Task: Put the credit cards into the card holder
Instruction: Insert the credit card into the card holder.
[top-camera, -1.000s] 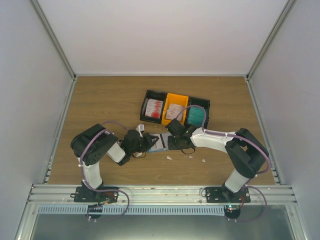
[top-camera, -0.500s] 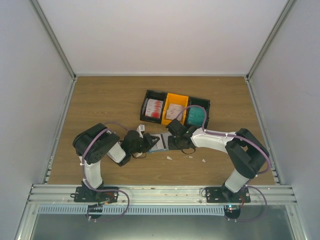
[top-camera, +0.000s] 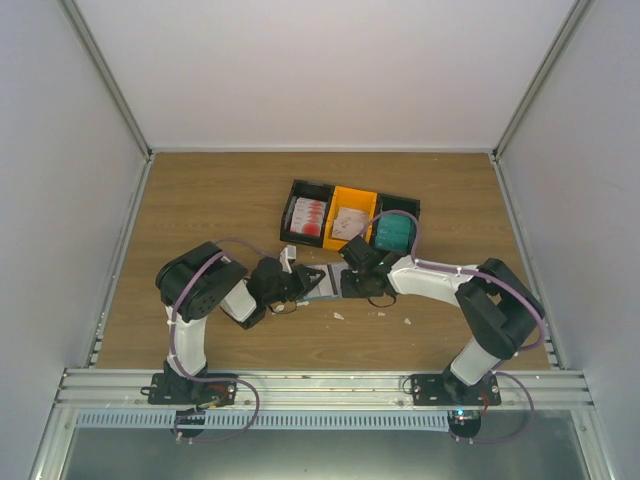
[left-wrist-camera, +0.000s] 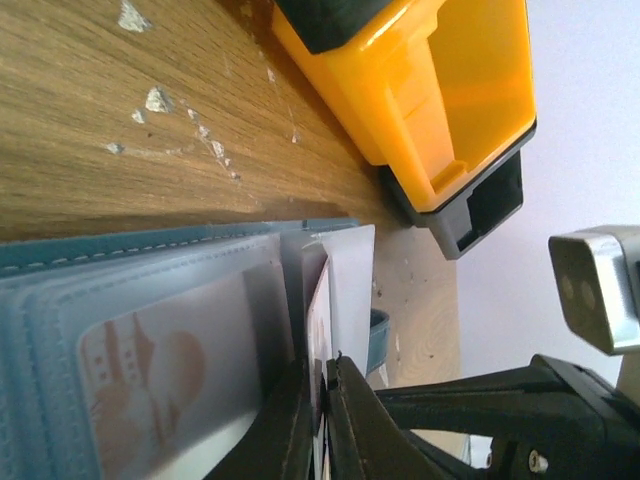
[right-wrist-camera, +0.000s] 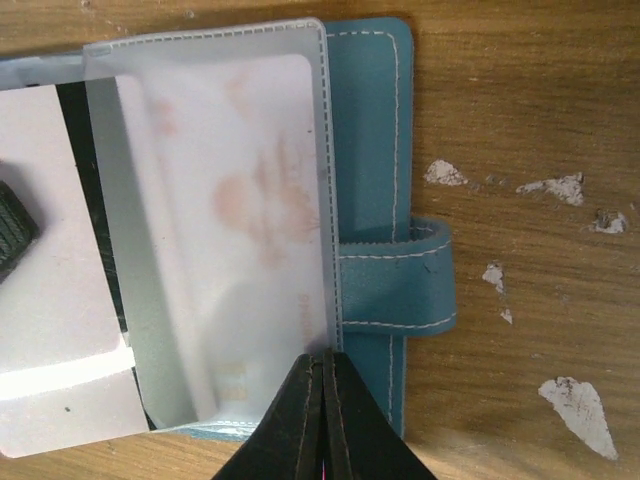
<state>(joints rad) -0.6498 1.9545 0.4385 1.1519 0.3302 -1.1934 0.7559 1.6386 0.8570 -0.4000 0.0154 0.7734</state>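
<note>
Since a second ago the left arm's big joint has swung rightward, bringing the left hand (top-camera: 308, 281) tighter in on the card holder (right-wrist-camera: 370, 150); the right arm has barely shifted.

Desk (top-camera: 200, 200): wood surface bounded by white walls on three sides and a metal rail at the near edge. Broad wood shows left of the left arm and beyond the bins.

Bins: three stand in a touching row past mid-desk: a black bin (top-camera: 307, 220) with red-and-white cards, an orange bin (top-camera: 350, 215), and a second black bin (top-camera: 395, 232) with teal cards. The right hand (top-camera: 345, 285) works just short of this row, with little room between.

Card holder: lies open and flat between the two hands, its clasp tab (right-wrist-camera: 420, 275) pointing away from the left hand.

Left hand: fingers slightly open around the edge of a whitish card (right-wrist-camera: 50, 250) at the holder's clear sleeves.

Right hand: fingers pressed together, tips at the edge of a clear sleeve (right-wrist-camera: 230, 200); whether the sleeve is caught between them does not show.

White scraps (right-wrist-camera: 570, 400) lie on the wood beside the holder.
</note>
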